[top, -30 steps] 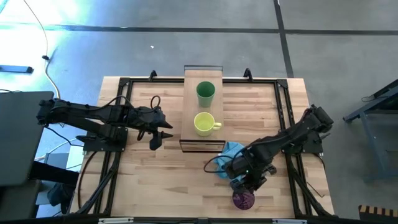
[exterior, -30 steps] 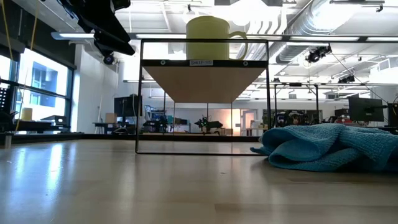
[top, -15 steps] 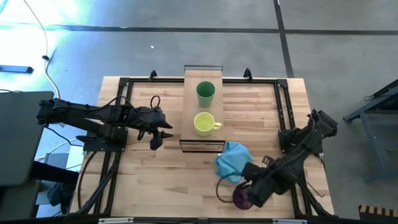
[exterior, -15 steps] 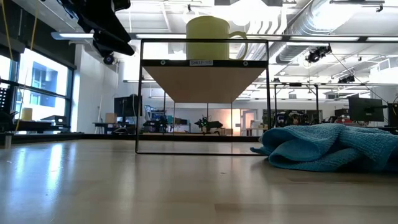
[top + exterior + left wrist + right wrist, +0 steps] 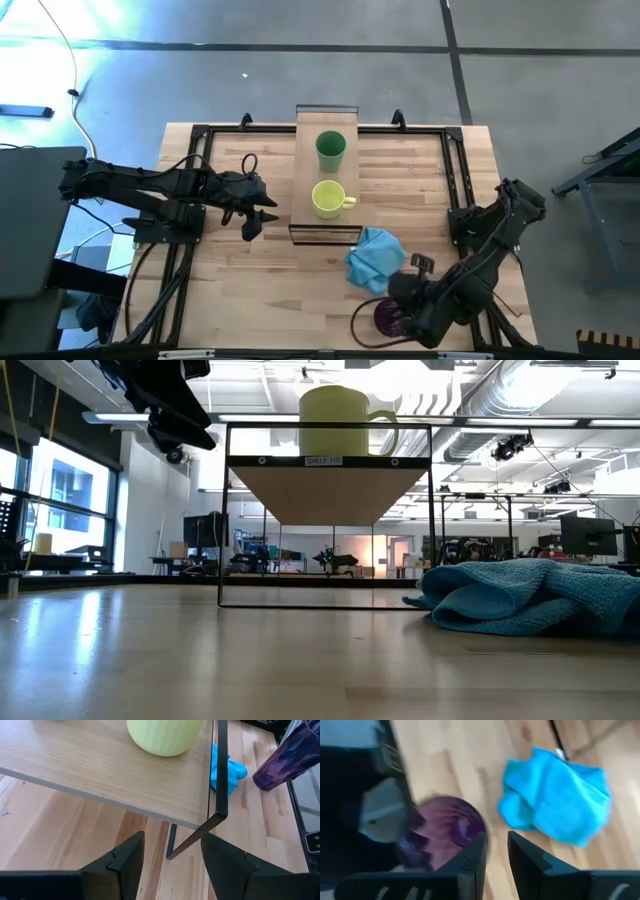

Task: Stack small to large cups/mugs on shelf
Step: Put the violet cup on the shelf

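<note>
left gripper (image 5: 262, 214) hangs just beside the shelf's (image 5: 305, 170) left edge, near its front end. jaws wide apart, nothing between them, touching nothing; in the left wrist view its two dark fingers (image 5: 122, 860) frame the shelf's front corner w/ bare gap between.

right gripper (image 5: 405, 300) is at the table's (image 5: 250, 290) near edge, right of centre, over the purple tumbler (image 5: 388, 317). right wrist view: fingers (image 5: 472, 862) stand a narrow gap apart, tumbler's open mouth just beside them. can't tell if they pinch its rim or only hover; picture is smeared there.

tumbler: upright on the tabletop, long axis vertical, mouth up, well apart from the shelf. left wrist view shows it standing beyond the blue cloth (image 5: 225, 767).

yellow mug (image 5: 327, 199) upright on shelf toward the front end, handle pointing right. green cup (image 5: 330, 150) upright behind it, toward the far end, mouth up, not touching the mug. shelf's long axis runs front-to-back.

blue cloth crumpled on table btw shelf front and tumbler.
</note>
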You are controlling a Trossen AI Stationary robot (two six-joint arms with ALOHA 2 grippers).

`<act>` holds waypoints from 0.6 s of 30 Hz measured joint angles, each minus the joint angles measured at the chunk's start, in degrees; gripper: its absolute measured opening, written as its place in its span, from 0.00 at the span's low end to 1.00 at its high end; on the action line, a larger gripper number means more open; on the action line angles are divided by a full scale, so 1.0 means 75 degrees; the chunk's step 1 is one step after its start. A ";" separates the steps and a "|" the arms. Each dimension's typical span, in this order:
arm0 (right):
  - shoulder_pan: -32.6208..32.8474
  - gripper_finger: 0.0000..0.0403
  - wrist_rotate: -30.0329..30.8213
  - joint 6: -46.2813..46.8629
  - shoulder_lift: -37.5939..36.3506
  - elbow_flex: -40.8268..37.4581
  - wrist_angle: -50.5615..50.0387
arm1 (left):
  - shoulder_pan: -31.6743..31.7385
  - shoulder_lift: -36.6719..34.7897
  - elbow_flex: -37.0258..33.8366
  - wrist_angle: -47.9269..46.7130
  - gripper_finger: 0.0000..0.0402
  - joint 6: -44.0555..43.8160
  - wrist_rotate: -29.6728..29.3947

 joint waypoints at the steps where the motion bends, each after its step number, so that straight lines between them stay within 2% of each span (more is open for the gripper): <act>1: -0.0046 0.18 -0.0025 -0.0168 0.0016 0.0000 0.0226 | 0.0000 0.0000 -0.0001 0.0000 0.46 -0.0002 -0.0001; 4: -0.0174 0.18 -0.0179 -0.0580 0.0126 0.0000 0.0499 | 0.0000 0.0000 -0.0001 0.0000 0.46 -0.0023 0.0000; 12: -0.0742 0.18 -0.1518 -0.1182 0.0743 -0.0009 0.0325 | 0.0003 0.0000 -0.0001 0.0000 0.46 -0.0026 -0.0003; 18: -0.0904 0.18 -0.1727 -0.1359 0.0815 -0.0009 0.0322 | 0.0002 0.0000 0.0000 0.0001 0.46 -0.0026 -0.0003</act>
